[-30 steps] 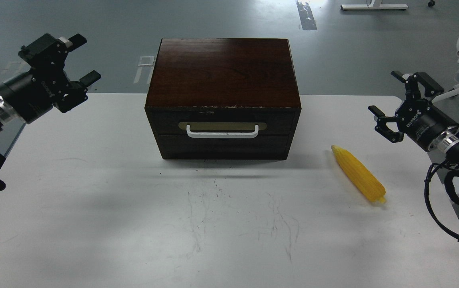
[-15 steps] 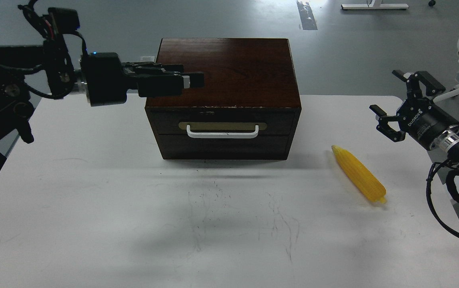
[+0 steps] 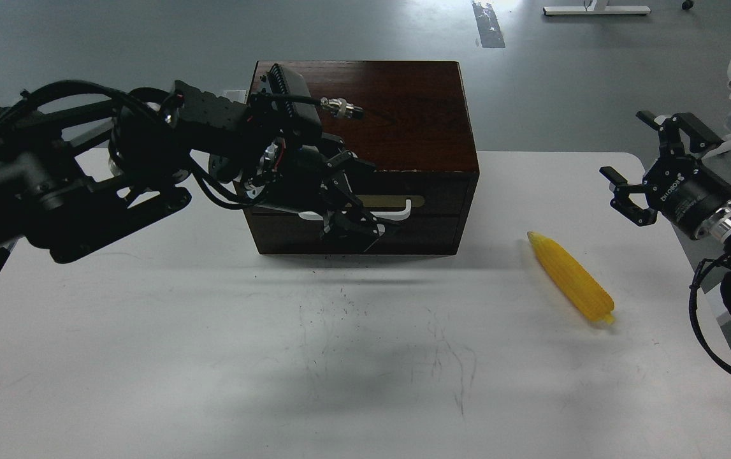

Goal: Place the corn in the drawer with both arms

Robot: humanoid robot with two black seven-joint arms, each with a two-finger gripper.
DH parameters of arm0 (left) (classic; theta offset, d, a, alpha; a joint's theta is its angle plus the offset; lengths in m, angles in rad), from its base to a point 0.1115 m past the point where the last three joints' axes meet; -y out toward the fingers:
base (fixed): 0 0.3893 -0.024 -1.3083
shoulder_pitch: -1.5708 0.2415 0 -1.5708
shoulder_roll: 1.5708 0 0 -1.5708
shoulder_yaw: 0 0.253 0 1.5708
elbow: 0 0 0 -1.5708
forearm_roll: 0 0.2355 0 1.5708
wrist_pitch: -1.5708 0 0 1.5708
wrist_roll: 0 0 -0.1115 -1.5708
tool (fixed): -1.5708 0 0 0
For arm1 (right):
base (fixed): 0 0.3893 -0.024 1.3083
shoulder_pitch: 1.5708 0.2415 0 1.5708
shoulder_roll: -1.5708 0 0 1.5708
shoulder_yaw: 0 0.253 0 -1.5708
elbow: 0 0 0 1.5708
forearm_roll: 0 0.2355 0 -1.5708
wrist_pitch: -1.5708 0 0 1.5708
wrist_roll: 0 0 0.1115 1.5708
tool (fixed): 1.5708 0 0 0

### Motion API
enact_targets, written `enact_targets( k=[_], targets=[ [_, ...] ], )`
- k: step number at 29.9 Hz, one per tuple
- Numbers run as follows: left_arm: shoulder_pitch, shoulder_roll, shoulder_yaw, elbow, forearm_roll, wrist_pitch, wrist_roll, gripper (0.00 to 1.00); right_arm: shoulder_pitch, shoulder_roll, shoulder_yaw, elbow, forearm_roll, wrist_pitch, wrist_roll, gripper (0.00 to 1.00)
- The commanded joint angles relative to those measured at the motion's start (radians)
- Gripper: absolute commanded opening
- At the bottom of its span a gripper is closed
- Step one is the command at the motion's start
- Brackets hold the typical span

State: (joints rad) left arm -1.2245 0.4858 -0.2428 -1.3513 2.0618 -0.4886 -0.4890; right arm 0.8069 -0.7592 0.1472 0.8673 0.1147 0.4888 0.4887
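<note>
Since the earlier frames, the left arm has swung from beside the box down across its front, so that the left gripper [image 3: 351, 220] now sits at the white handle [image 3: 397, 213] of the drawer [image 3: 432, 207]; the right arm has shifted only slightly. Left gripper: fingers lie over the left part of the handle, partly hidden by dark, overlapping links; they are spread, not clamped on the bar. Right gripper [image 3: 634, 167]: fingers spread apart, holding nothing, hovering above the worktop's [image 3: 148, 357] right edge. Drawer: front flush with the box [image 3: 403, 108], judged not yet pulled out. Corn [image 3: 570, 276]: lying on the worktop to the right of the box, apart from it and near, but clear of, the right gripper. Progress: early; the reach to the handle appears under way, while opening the drawer, picking up the corn and placing it inside all remain. Writing: white lettering on the right gripper's body, seen inverted, appears to read ROBOTIQ; no other legible text.
</note>
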Motion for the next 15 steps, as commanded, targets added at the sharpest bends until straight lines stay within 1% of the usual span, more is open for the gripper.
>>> enact_targets(
  k=[1,5,9,15],
  targets=[
    [-0.003,-0.026,0.025,0.018,0.038,0.0,0.0,0.99,0.0,0.0,0.0,-0.001,0.0,0.0,0.0,1.0],
    [-0.004,-0.041,0.066,0.027,0.07,0.0,0.0,0.99,0.0,-0.002,0.0,-0.001,0.0,0.0,0.0,1.0],
    [-0.004,-0.059,0.099,0.066,0.083,0.0,0.0,0.99,-0.002,-0.005,0.0,-0.001,0.0,0.0,0.0,1.0],
    [-0.003,-0.078,0.103,0.093,0.084,0.0,0.0,0.99,-0.003,-0.008,0.0,-0.001,0.0,0.0,0.0,1.0]
  ],
)
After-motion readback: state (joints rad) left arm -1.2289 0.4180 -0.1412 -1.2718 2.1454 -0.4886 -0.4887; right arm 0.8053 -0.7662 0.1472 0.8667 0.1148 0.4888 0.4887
